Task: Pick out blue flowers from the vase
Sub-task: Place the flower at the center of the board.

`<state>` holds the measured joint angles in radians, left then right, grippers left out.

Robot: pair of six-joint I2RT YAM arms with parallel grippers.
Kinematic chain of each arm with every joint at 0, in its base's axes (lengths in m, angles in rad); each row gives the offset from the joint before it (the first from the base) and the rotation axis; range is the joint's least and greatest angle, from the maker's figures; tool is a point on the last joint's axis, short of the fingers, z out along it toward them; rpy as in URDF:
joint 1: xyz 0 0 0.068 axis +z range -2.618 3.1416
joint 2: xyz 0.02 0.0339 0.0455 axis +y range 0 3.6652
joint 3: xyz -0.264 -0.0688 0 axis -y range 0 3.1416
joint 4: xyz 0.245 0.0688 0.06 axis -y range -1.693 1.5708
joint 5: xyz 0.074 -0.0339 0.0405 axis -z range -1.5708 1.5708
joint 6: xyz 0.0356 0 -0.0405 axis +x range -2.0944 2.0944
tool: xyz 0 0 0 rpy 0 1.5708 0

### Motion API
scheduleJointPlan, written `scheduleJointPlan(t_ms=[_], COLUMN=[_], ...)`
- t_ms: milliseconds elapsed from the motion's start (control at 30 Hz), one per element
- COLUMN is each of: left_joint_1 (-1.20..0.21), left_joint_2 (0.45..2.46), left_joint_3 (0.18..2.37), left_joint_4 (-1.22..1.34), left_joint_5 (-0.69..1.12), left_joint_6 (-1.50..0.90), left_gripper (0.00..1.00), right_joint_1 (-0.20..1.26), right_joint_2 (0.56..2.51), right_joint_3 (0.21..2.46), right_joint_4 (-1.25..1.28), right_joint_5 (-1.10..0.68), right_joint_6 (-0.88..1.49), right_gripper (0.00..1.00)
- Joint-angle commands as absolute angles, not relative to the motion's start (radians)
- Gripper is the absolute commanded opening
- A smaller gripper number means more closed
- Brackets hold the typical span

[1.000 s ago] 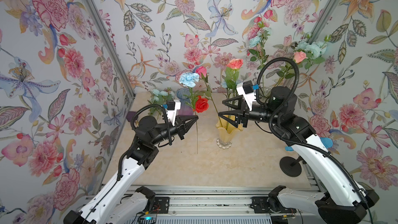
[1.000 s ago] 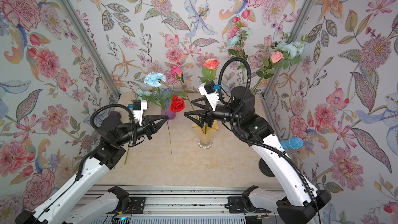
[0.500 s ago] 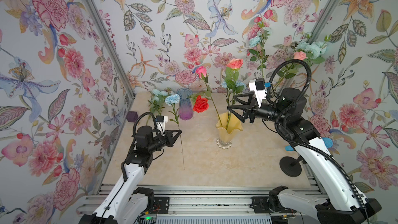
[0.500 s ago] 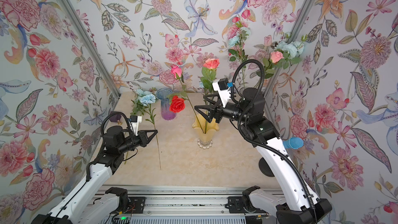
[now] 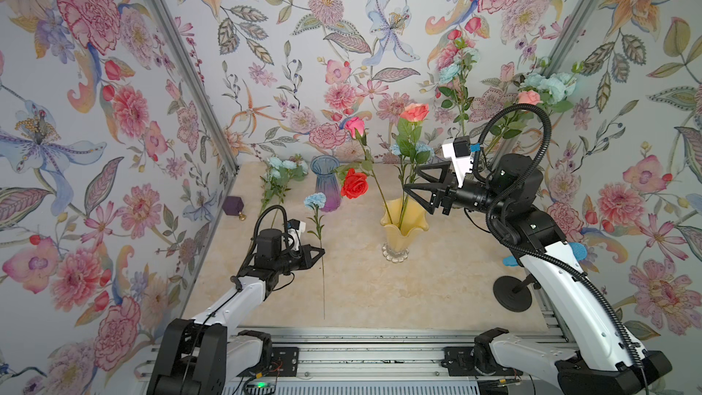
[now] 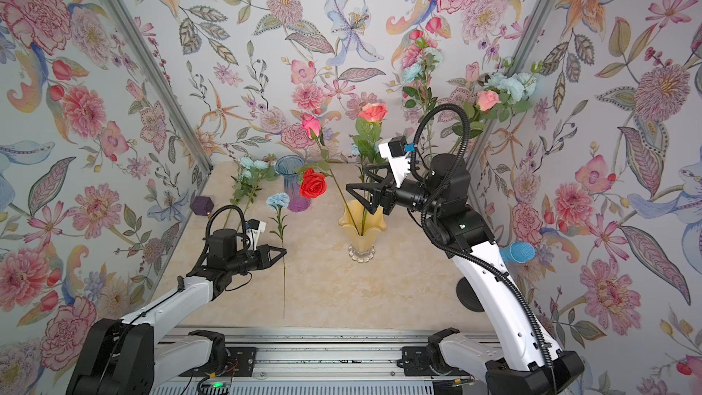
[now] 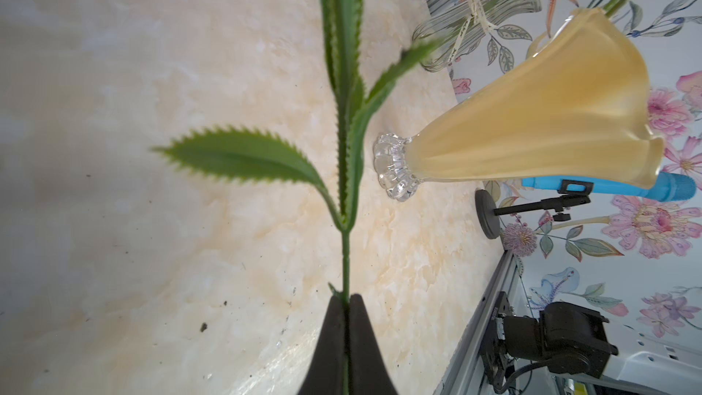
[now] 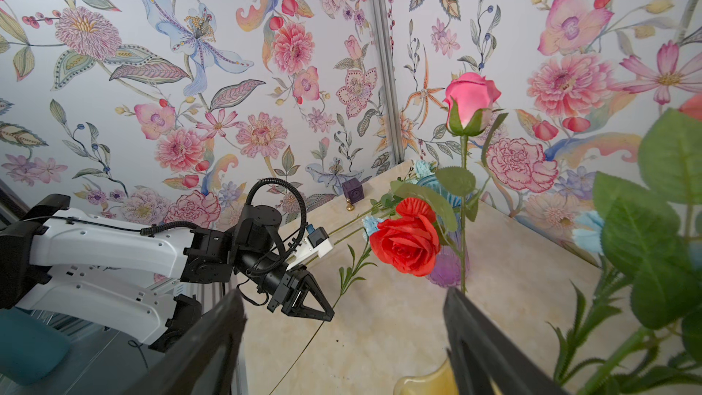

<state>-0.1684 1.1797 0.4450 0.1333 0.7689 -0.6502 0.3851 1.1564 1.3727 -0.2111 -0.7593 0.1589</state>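
Blue flower (image 5: 315, 200): pinched mid-stem in left gripper (image 5: 321, 254)
Axis: bloom 12 o'clock, stem end 6
Right gripper (image 5: 410, 180): wide, empty

Taking straight ahead of the right gripper (image 8: 342, 294) as twelve o'clock, its fingers stand wide apart with nothing held between them. The red rose (image 8: 404, 245) hangs at twelve, and the pink rose (image 8: 471, 98) stands higher at one. At ten, the left gripper (image 8: 323, 311) pinches a blue flower (image 8: 370, 224) by its stem.
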Motion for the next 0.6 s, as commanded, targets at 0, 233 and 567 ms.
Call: scheduleJointPlan(t_ms=[0,233,567], left_joint_1=[-0.163,-0.171,-0.219], left_joint_2=[1.203,1.286,1.385], left_joint_3=[0.491,0.532,0.653], left_joint_4=[0.013,-0.098,-0.29], left_joint_5=[0.618,0.435,0.235], left_joint_6=[-0.575,-0.542,-0.516], left_gripper=[0.0,0.0,0.0], right_joint_1=[0.378,0.353,0.336], right_joint_2=[1.154,1.125,1.105], right_joint_3=[1.363,1.343,1.322], right_joint_4=[-0.181,-0.182,-0.156], right_joint_5=[-0.787,-0.797,-0.82], right_joint_6=[0.173,0.175,0.192], right_gripper=[0.84,0.85,0.86])
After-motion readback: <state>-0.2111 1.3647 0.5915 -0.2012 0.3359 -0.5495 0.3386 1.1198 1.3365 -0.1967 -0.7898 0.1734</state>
